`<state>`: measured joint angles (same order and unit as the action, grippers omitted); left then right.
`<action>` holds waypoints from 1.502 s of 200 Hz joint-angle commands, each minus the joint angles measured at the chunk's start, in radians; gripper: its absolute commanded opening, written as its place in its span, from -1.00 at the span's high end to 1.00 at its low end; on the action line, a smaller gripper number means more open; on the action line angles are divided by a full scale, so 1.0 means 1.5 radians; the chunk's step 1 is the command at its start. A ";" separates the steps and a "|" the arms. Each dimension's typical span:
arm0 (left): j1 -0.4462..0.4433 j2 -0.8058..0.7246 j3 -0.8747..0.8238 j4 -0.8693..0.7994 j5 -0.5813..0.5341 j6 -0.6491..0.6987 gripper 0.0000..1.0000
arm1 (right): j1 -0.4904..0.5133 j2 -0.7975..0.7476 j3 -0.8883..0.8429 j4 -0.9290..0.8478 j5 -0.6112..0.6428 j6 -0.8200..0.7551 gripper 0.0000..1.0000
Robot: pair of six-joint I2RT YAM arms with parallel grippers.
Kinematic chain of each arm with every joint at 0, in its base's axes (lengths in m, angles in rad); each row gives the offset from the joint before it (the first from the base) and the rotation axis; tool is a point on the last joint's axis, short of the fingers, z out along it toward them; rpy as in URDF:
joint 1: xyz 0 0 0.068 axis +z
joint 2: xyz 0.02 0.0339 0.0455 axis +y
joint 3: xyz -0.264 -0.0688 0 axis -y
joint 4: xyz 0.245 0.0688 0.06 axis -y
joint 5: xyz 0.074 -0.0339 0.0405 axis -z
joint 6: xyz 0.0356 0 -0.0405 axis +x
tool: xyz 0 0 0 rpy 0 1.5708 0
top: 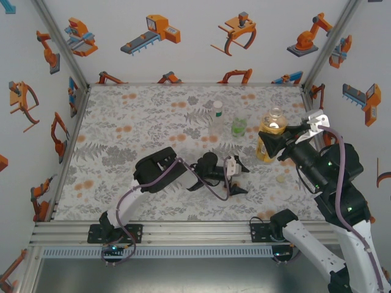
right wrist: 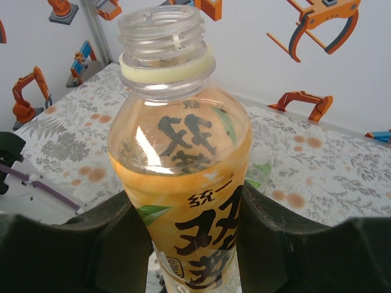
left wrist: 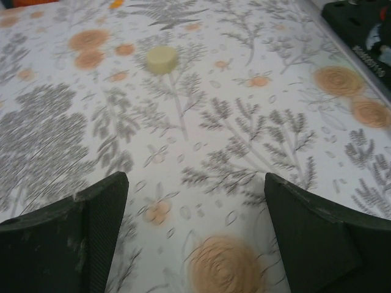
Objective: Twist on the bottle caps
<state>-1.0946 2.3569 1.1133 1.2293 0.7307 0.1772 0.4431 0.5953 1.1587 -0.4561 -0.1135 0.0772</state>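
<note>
While the right gripper (right wrist: 192, 235) is clamped on the lower body of the orange bottle (right wrist: 183, 171), that bottle is held upright in the air above the right side of the table (top: 122, 134). Its threaded mouth is open and a pale yellow ring sits just under the threads. From above, the right gripper (top: 269, 145) reaches in from the right and its fingers press on both sides of the label.

The left gripper (left wrist: 195, 195) sits low over the middle front of the table. Its fingers (left wrist: 98, 213) are spread apart, with bare flowered tabletop between them. A loose pale yellow cap (left wrist: 162, 59) lies flat on the table ahead of this gripper, clear of both fingers and a little left of its centre line. From above, the cap (top: 280, 179) rests between the left gripper (top: 241, 178) and the right arm, on the near side of the orange bottle (top: 275, 119).

A slim clear bottle (top: 217, 119) with a white top and a short green bottle (top: 239, 127) stand side by side farther back, left of the orange bottle.
</note>
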 commanded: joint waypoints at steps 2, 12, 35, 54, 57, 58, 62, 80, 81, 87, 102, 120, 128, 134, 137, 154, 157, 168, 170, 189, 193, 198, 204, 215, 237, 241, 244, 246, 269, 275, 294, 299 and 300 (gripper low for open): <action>-0.040 -0.004 0.038 -0.115 0.035 0.063 -0.72 | 0.003 0.001 0.009 0.022 0.005 -0.010 0.54; -0.051 0.006 0.058 -0.116 0.041 0.057 -0.73 | 0.003 0.002 0.009 0.023 0.004 -0.009 0.54; -0.075 0.040 0.106 -0.103 0.053 0.027 -0.74 | 0.003 -0.001 0.010 0.023 0.003 -0.008 0.54; -0.095 0.065 0.137 -0.102 0.055 0.015 -0.76 | 0.004 -0.009 0.005 0.026 0.006 -0.006 0.55; -0.098 0.068 0.142 -0.105 0.055 0.015 -0.76 | 0.003 -0.010 0.005 0.027 0.007 -0.006 0.55; -0.099 0.069 0.143 -0.105 0.055 0.015 -0.76 | 0.003 -0.010 0.004 0.027 0.007 -0.006 0.55; -0.102 0.073 0.147 -0.107 0.055 0.014 -0.76 | 0.003 -0.011 0.004 0.027 0.008 -0.004 0.55; -0.113 0.086 0.161 -0.110 0.051 0.005 -0.78 | 0.003 -0.013 0.004 0.021 0.008 -0.002 0.58; -0.113 0.087 0.162 -0.109 0.050 0.006 -0.78 | 0.003 -0.013 0.003 0.021 0.008 -0.002 0.58; -0.116 0.089 0.166 -0.109 0.050 0.002 -0.78 | 0.003 -0.012 0.004 0.020 0.005 -0.002 0.58; -0.123 0.093 0.177 -0.119 0.048 -0.004 -0.79 | 0.003 -0.011 0.002 0.022 -0.006 0.001 0.59; -0.135 0.094 0.192 -0.158 0.036 0.007 -0.80 | 0.003 -0.011 -0.004 0.036 -0.016 0.002 0.59; -0.140 0.097 0.198 -0.173 0.024 0.010 -0.80 | 0.003 -0.009 -0.006 0.045 -0.021 0.005 0.59; -0.144 0.101 0.205 -0.181 0.014 0.009 -0.80 | 0.003 -0.007 -0.009 0.051 -0.030 0.005 0.59; -0.145 0.103 0.209 -0.184 0.011 0.008 -0.80 | 0.003 -0.005 -0.010 0.055 -0.034 0.006 0.59; -0.152 0.117 0.243 -0.205 -0.002 -0.004 -0.80 | 0.003 -0.002 -0.025 0.084 -0.055 0.016 0.59; -0.153 0.119 0.248 -0.209 -0.004 -0.005 -0.80 | 0.004 -0.002 -0.029 0.090 -0.058 0.018 0.59; -0.159 0.122 0.262 -0.225 -0.013 -0.005 -0.80 | 0.004 -0.003 -0.038 0.102 -0.066 0.022 0.59; -0.160 0.123 0.265 -0.229 -0.015 -0.004 -0.80 | 0.004 -0.002 -0.039 0.102 -0.068 0.022 0.59; -0.171 0.127 0.281 -0.264 -0.030 0.008 -0.81 | 0.003 -0.007 -0.046 0.103 -0.077 0.015 0.59; -0.173 0.128 0.286 -0.274 -0.030 0.011 -0.81 | 0.003 -0.009 -0.048 0.103 -0.078 0.011 0.59; -0.175 0.129 0.292 -0.289 -0.028 0.016 -0.81 | 0.004 -0.012 -0.049 0.103 -0.077 0.007 0.59; -0.178 0.130 0.299 -0.307 -0.028 0.025 -0.81 | 0.003 -0.017 -0.053 0.103 -0.075 0.002 0.59; -0.182 0.132 0.311 -0.336 -0.025 0.035 -0.81 | 0.004 -0.025 -0.058 0.105 -0.074 -0.001 0.59; -0.182 0.131 0.315 -0.350 -0.006 0.031 -0.81 | 0.003 -0.041 -0.071 0.117 -0.080 0.002 0.59; -0.181 0.130 0.315 -0.355 -0.001 0.031 -0.81 | 0.004 -0.044 -0.073 0.119 -0.082 0.004 0.59; -0.181 0.129 0.315 -0.360 0.002 0.031 -0.81 | 0.003 -0.045 -0.074 0.121 -0.084 0.005 0.59; -0.180 0.128 0.315 -0.363 0.005 0.031 -0.81 | 0.003 -0.047 -0.075 0.123 -0.085 0.005 0.59; -0.174 0.117 0.307 -0.389 0.028 0.031 -0.81 | 0.004 -0.054 -0.074 0.125 -0.094 0.006 0.59; -0.171 0.114 0.305 -0.396 0.038 0.031 -0.81 | 0.003 -0.055 -0.073 0.124 -0.094 0.004 0.59; -0.166 0.108 0.305 -0.424 0.059 0.038 -0.81 | 0.003 -0.058 -0.069 0.123 -0.096 -0.004 0.58; -0.166 0.109 0.309 -0.435 0.068 0.042 -0.81 | 0.003 -0.058 -0.069 0.122 -0.095 -0.007 0.58; -0.166 0.108 0.310 -0.438 0.069 0.043 -0.81 | 0.003 -0.057 -0.070 0.121 -0.094 -0.008 0.58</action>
<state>-1.3365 2.5103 1.5906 0.7601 0.7372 0.1978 0.4431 0.5182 1.0489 -0.3222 -0.2420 0.0841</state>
